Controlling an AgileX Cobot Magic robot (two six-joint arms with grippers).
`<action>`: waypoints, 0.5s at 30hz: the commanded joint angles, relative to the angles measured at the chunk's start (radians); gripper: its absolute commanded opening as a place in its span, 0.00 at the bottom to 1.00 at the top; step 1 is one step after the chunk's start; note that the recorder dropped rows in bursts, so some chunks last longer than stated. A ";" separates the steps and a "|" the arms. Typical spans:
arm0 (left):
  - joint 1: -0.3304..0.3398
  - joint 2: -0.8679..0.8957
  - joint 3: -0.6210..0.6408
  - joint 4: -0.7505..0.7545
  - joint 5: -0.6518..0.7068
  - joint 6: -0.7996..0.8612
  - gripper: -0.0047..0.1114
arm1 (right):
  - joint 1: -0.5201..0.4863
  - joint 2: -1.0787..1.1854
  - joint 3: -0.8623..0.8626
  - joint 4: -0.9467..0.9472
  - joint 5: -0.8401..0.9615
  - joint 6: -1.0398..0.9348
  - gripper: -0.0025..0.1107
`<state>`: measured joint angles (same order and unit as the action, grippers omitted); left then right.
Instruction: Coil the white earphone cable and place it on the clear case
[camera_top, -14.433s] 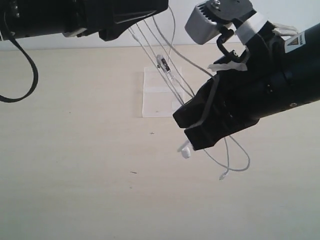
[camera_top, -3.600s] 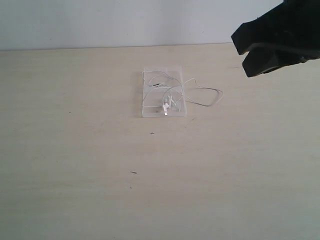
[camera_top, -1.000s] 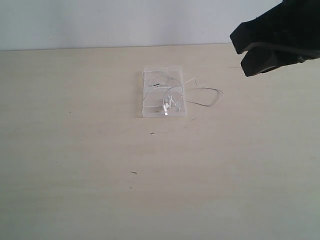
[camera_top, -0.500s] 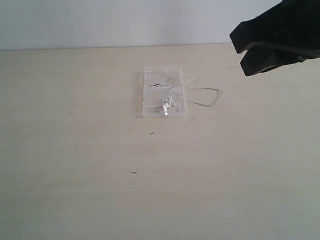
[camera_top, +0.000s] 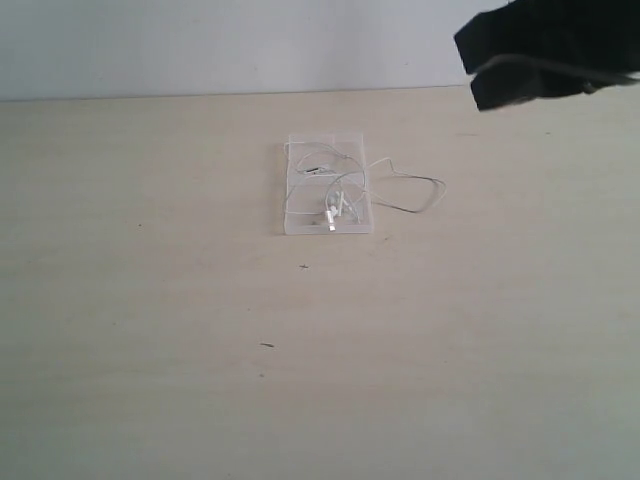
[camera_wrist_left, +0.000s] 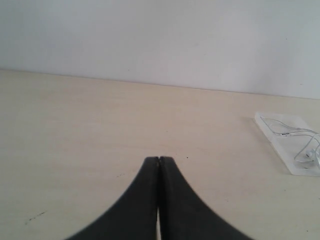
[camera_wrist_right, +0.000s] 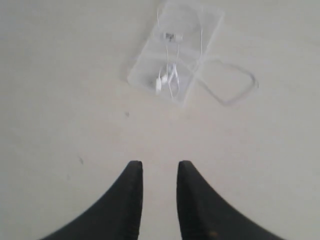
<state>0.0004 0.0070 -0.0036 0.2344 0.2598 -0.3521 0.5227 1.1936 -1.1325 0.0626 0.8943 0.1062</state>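
Hovering high over the table (camera_top: 150, 350), right tool (camera_wrist_right: 159, 167) slightly parted and empty; left tool (camera_wrist_left: 159, 160) pinched together, empty.

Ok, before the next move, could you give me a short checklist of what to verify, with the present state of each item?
1. The earbuds lie on the clear case: ok.
2. The whole white earphone cable is on the case: not ok; one loop lies off it on the table.
3. The cable is coiled tidily: not ok; the turns are loose.
4. The right gripper is empty, jaws apart, away from the cable: ok.
5. The left gripper is shut, empty, away from the case: ok.
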 joint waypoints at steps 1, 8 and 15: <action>0.003 -0.007 0.004 -0.004 -0.002 0.004 0.04 | 0.000 -0.130 0.088 -0.016 -0.268 -0.039 0.24; 0.003 -0.007 0.004 -0.004 -0.002 0.004 0.04 | -0.163 -0.385 0.267 -0.016 -0.418 -0.125 0.24; 0.003 -0.007 0.004 -0.004 -0.002 0.004 0.04 | -0.450 -0.712 0.430 -0.016 -0.485 -0.119 0.24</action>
<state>0.0004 0.0070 -0.0036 0.2344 0.2598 -0.3521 0.1571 0.5882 -0.7561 0.0516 0.4550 -0.0064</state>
